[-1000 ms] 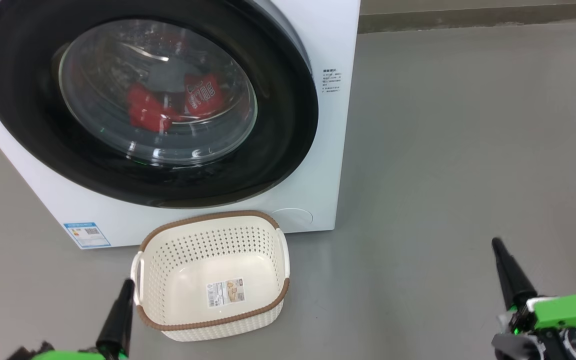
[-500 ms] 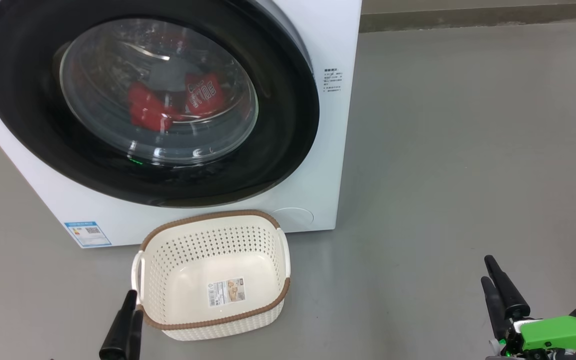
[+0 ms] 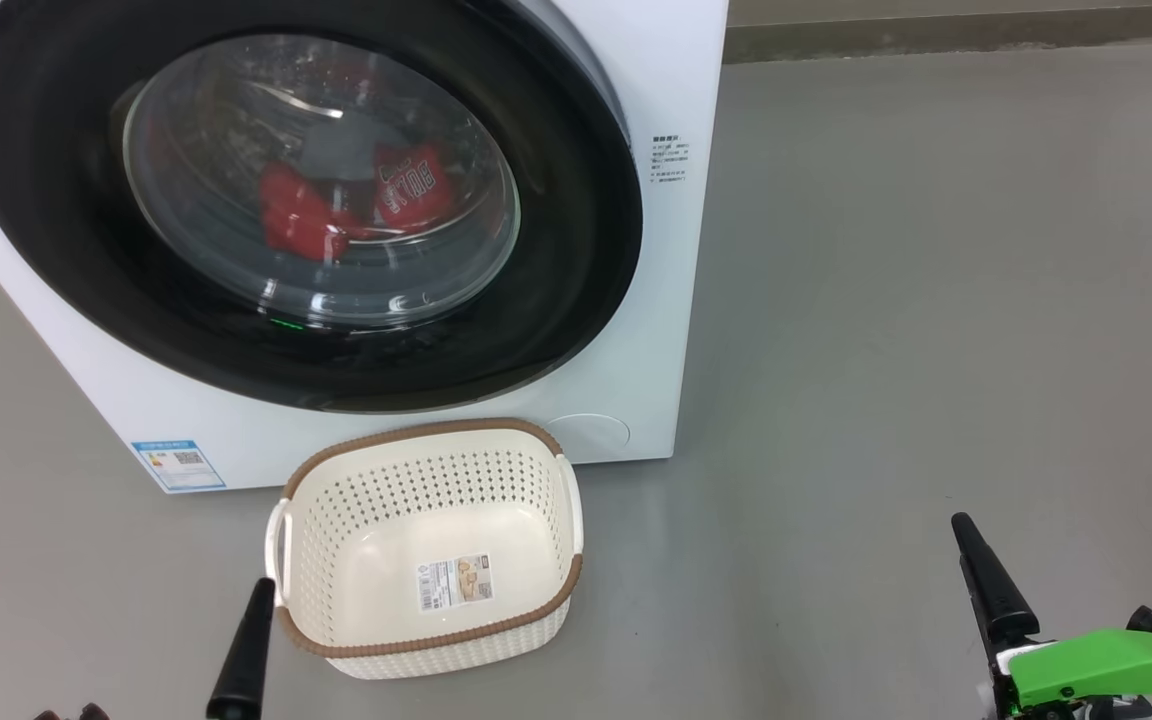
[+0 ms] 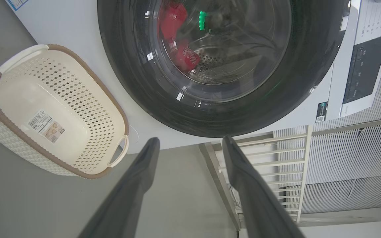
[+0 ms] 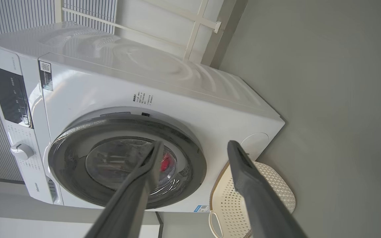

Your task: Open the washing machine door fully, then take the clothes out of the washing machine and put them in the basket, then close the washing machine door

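- Left gripper [image 4: 190,140] stands spread wide and holds nothing; its finger [image 3: 248,640] sits lower at the frame's lower left than a second ago, beside the basket [image 3: 436,660].
- Right gripper [image 5: 195,143], also wide, has dropped at lower right.
- The basket rests on the grey floor [image 3: 886,350], just before the washing machine [image 3: 656,300], unmoved.
- The washing machine door [image 3: 556,250] is slightly ajar, upper left, with the red clothes [image 3: 356,205] behind its glass.

Saw smooth grey floor [image 3: 936,300] carrying white washing machine [image 3: 671,60], with cream perforated basket [image 3: 416,490] sat upright just in front, near the machine's lower front edge.
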### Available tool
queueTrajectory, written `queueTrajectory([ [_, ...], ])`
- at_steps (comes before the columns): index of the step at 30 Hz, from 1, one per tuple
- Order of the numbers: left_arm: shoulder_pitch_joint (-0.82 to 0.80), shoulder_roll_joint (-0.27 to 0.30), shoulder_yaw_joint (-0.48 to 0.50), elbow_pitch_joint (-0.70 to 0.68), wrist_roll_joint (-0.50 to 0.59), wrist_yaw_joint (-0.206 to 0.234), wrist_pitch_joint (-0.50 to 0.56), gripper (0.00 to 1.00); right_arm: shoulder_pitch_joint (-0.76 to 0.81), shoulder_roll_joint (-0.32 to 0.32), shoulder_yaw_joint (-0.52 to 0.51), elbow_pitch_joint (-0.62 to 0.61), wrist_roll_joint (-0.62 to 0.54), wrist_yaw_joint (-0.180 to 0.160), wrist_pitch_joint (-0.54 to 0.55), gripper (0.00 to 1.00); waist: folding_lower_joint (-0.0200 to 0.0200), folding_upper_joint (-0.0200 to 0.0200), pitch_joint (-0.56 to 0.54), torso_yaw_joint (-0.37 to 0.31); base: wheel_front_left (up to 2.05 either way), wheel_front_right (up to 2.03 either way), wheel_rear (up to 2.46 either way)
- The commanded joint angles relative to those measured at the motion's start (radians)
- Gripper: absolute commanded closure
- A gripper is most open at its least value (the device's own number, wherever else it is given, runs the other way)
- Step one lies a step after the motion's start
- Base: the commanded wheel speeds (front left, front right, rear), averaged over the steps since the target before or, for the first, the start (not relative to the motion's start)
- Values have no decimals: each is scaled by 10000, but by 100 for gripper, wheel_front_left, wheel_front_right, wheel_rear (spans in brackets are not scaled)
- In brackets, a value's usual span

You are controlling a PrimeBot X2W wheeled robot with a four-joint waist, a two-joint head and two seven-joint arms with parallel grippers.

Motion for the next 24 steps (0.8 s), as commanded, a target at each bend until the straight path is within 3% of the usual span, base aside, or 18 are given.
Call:
queueTrajectory([
  [1,-17,140,87,-338,370,-25,-101,0,-133,-152,105,-274,-301,3,-117,0,-2,0,1,4,0,0,0],
  [24,254,141,148,-846,3647,-27,-778,0,6,-191,488,-490,-3285,4,-793,0,-2,0,96,61,0,0,0],
])
